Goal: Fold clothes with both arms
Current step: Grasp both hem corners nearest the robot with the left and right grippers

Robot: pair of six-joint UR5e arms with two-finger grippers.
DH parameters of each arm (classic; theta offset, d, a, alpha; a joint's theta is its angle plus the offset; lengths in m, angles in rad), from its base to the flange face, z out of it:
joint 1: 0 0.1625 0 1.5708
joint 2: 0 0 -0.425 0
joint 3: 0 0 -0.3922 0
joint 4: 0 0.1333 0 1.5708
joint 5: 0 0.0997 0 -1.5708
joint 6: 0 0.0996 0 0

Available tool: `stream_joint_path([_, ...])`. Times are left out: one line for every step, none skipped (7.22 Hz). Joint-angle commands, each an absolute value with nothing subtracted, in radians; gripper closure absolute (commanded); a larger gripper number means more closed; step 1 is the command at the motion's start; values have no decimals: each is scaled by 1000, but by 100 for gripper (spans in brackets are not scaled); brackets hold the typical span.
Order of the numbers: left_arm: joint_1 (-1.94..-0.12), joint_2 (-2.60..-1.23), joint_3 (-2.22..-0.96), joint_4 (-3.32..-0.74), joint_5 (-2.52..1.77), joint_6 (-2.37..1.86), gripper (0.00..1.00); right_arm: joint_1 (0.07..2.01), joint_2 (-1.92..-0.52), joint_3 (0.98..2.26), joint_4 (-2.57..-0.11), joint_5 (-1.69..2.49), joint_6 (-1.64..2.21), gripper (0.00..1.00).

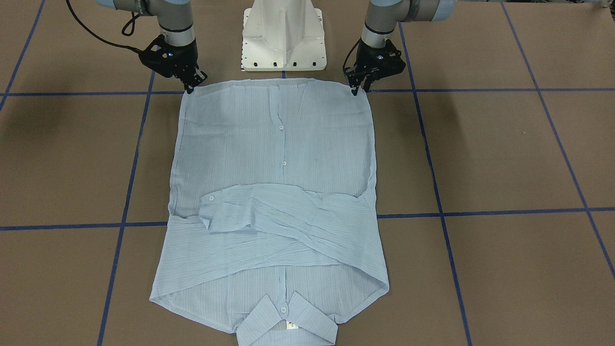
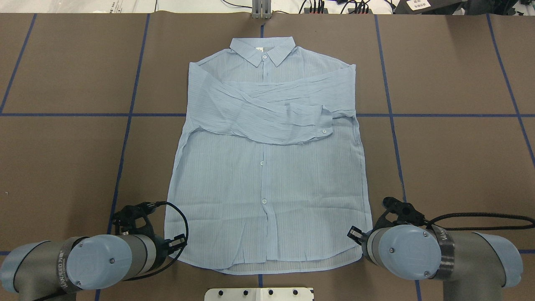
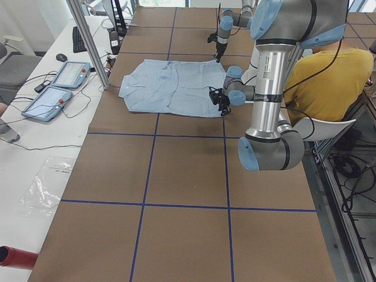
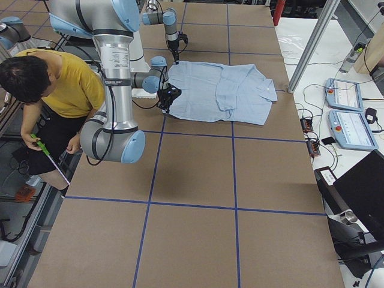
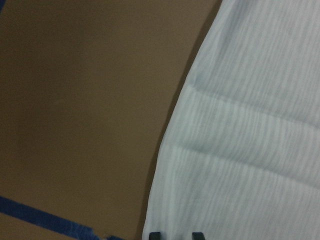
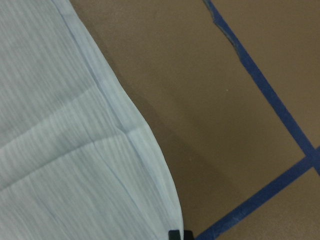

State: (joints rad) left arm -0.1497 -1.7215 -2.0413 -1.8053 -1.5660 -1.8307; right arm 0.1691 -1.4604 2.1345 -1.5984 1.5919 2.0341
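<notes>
Shirt (image 2: 267,175), one only, lies flat and buttoned on the brown surface (image 2: 62,159). In the overhead view its collar (image 2: 262,49) is at 12 o'clock and its hem (image 2: 267,263) at 6 o'clock. Its two sleeves (image 2: 267,115) are folded across the chest, one over the other, and the upper cuff ends toward 3 o'clock. Four buttons (image 2: 262,163) show: one at the collar, two down the front, one on the cuff.

Two arms reach the hem. The left arm (image 2: 83,261) puts the left pincer (image 1: 356,88) at the 7 o'clock corner. Its wrist view shows two tips (image 5: 155,235) a slim gap apart with cloth between them; I cannot tell whether they bite. The right arm (image 2: 418,255) puts the right pincer (image 1: 191,88) at the 5 o'clock corner. There the tips (image 6: 175,234) look closed together on the very end of the hem.

Blue tape lines (image 2: 125,138) cross the surface in a grid.
</notes>
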Motion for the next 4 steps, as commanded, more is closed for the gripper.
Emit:
stream_joint_path([-135, -1720, -2042, -1804, -1566, -1850, 61, 167, -1459, 2128, -1598, 1591, 2034, 100])
stream_joint_path([-132, -1720, -2042, -1799, -1566, -1859, 83, 166, -1459, 2128, -1598, 1592, 2034, 100])
stream_joint_path([-133, -1718, -2045, -1798, -1568, -1859, 100, 166, -1460, 2128, -1598, 1591, 2034, 100])
stream_joint_path([-133, -1718, -2046, -1795, -1569, -1859, 100, 163, -1459, 2126, -1598, 1591, 2034, 100])
